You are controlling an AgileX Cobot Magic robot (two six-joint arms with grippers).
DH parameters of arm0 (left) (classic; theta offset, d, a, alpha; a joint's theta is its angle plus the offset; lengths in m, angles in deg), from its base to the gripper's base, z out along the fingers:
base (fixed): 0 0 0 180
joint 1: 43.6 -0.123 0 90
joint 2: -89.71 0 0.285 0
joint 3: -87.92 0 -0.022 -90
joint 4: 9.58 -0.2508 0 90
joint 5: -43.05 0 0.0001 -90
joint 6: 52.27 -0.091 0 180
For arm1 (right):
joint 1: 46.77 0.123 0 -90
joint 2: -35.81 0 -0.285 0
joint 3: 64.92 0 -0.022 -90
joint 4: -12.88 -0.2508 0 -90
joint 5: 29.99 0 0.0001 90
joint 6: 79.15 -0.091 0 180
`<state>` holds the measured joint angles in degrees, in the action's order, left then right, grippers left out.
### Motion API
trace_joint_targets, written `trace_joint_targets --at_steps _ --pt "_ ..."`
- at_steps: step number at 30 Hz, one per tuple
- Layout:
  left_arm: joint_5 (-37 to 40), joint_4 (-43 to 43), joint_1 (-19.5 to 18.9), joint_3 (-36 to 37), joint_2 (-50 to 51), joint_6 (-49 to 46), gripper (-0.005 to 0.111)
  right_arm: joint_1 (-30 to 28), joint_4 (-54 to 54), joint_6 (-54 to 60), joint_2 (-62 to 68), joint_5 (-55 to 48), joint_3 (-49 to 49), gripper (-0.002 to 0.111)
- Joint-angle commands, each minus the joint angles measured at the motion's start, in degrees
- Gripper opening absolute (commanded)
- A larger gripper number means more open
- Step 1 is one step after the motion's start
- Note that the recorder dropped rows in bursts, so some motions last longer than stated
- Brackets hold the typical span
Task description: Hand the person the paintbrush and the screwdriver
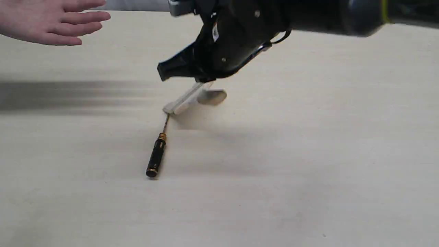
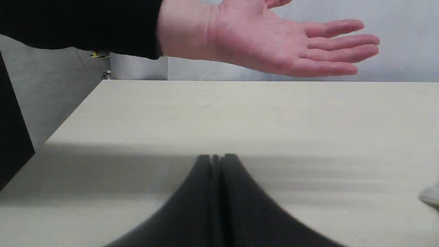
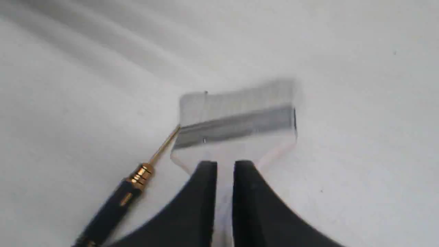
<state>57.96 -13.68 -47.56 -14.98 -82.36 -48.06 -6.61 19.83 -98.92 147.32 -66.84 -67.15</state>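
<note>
**Brush in our right gripper, palm waiting up-left**

Nearest the exterior camera, the screwdriver lies flat on the table, handle toward that camera, shaft running away until its tip meets the brush's low end. Just beyond it, we hold the brush in our right gripper, jaws pinched on the handle; the bristle end tilts down toward the table, whether touching we cannot tell. The brush's long axis slants from the gripper down toward the exterior view's left. Farthest off, at upper left, the person's hand waits open, palm up and empty, well apart from the brush. We judge the coming move to be a lift and carry that way. Our left gripper sits nearer the hand, jaws together, holding nothing.
</note>
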Motion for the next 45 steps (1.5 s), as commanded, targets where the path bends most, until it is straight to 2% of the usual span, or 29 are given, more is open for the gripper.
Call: trace_joint_targets --at_steps 1,7,14,16,19,22,26,31,34,38,45 --pt "-0.6 0.2 0.3 0.1 -0.1 0.1 0.000 0.0 -2.5 3.8 -5.7 -0.5 0.2 0.004" --pt "-0.6 0.2 0.3 0.1 -0.1 0.1 0.000 0.0 -3.1 6.2 -10.6 -2.8 0.2 0.004" --pt "-0.6 0.1 0.3 0.1 -0.1 0.1 0.000 0.0 -3.1 9.3 -7.1 -7.1 0.2 0.008" --pt "-0.6 0.1 0.3 0.1 -0.1 0.1 0.000 0.1 -3.5 9.7 -4.6 -7.7 0.2 0.020" --pt "-0.6 0.1 0.3 0.1 -0.1 0.1 0.000 1.4 -3.5 10.1 0.4 -9.1 0.2 0.046" --pt "-0.7 0.1 0.3 0.1 -0.1 0.1 0.000 2.0 -3.8 10.0 4.5 -8.6 0.2 0.056" --pt "-0.6 0.1 0.3 0.1 -0.1 0.1 0.000 2.0 -4.9 10.0 8.5 -7.8 0.2 0.054" --pt "-0.6 0.1 0.3 0.1 -0.1 0.1 0.000 2.0 -5.2 10.0 9.5 -7.8 0.2 0.042" --pt "-0.6 0.1 0.3 0.1 -0.1 0.1 0.000 2.0 -5.5 10.0 9.7 -9.9 0.2 0.044" --pt "-0.6 0.1 0.3 0.1 -0.1 0.1 0.000 2.0 -6.0 10.0 11.6 -10.8 0.2 0.054" --pt "-0.6 0.1 0.3 0.1 -0.1 0.1 0.000 2.0 -11.2 10.0 16.9 -9.9 0.2 0.055"
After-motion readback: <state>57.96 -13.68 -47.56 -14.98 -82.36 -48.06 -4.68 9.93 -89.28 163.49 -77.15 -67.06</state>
